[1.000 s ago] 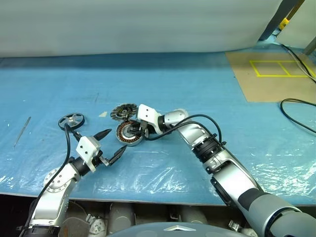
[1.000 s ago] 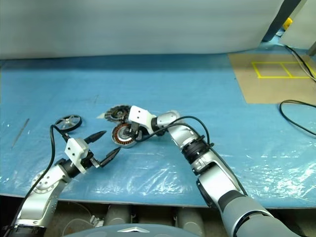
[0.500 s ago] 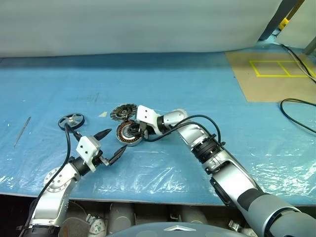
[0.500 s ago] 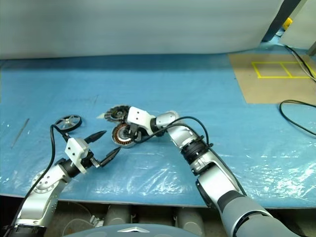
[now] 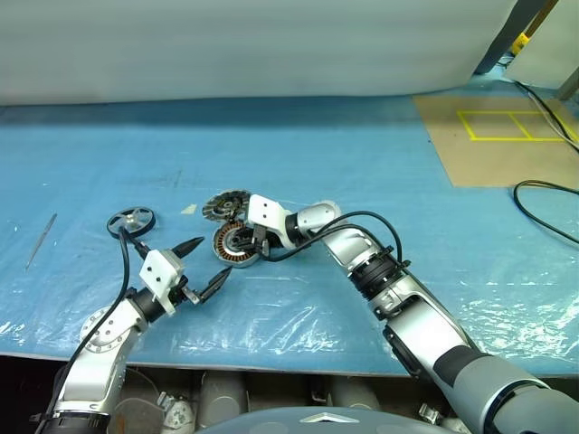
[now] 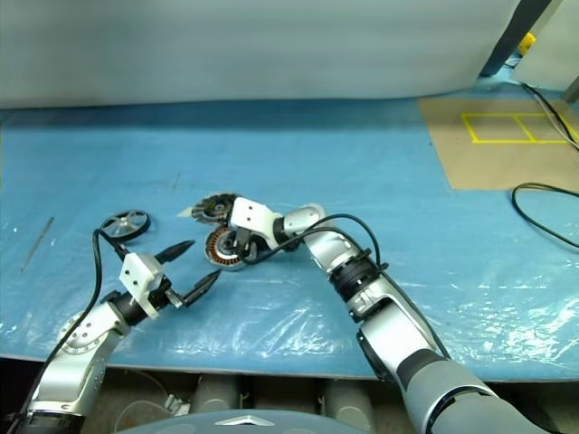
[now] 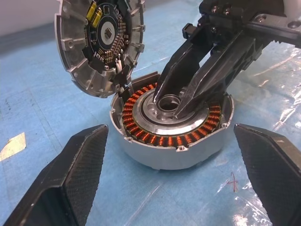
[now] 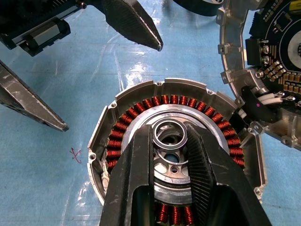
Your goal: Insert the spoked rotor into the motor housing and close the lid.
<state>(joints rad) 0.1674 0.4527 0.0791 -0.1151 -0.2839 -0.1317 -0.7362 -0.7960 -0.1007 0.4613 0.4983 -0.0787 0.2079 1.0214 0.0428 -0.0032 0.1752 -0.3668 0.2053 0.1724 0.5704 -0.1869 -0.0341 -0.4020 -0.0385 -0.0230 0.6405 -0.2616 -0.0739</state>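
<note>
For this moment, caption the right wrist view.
Right gripper fingers pinch the motor housing hub; lid open.

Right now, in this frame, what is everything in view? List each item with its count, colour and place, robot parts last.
motor housing: one, silver with copper windings, on the blue sheet at centre.
lid: one, silver-grey, tilted up at the housing's far edge, joined to it by wires.
spoked rotor: one, dark and silver, flat on the sheet, left of the housing.
thin rod: one, grey, far left.
blue sheet: one, covering the table.
brown board: one, with yellow tape, far right.
black cable: one, right edge.
left gripper: open, near side of the housing.
right gripper: fingers pinching the housing's centre hub.
</note>
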